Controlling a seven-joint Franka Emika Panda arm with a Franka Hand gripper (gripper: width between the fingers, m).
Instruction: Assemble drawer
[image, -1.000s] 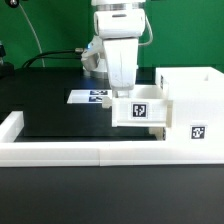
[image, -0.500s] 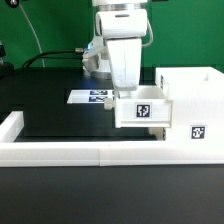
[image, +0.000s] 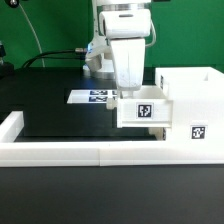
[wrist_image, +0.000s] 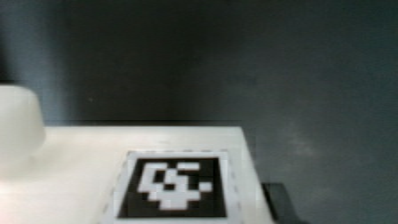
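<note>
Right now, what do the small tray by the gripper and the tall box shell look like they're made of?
The tray looks like white plastic with a matte, smooth finish: even colour, crisp moulded edges, a printed black-and-white tag on its face. The box shell looks like the same matte white plastic, with thick uniform walls. Painted wood can't be ruled out from these views.

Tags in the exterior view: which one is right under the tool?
The tag on the small tray's front, directly below the tool. The shell's tag sits lower and further to the view's right; the marker board tags lie flat behind.
</note>
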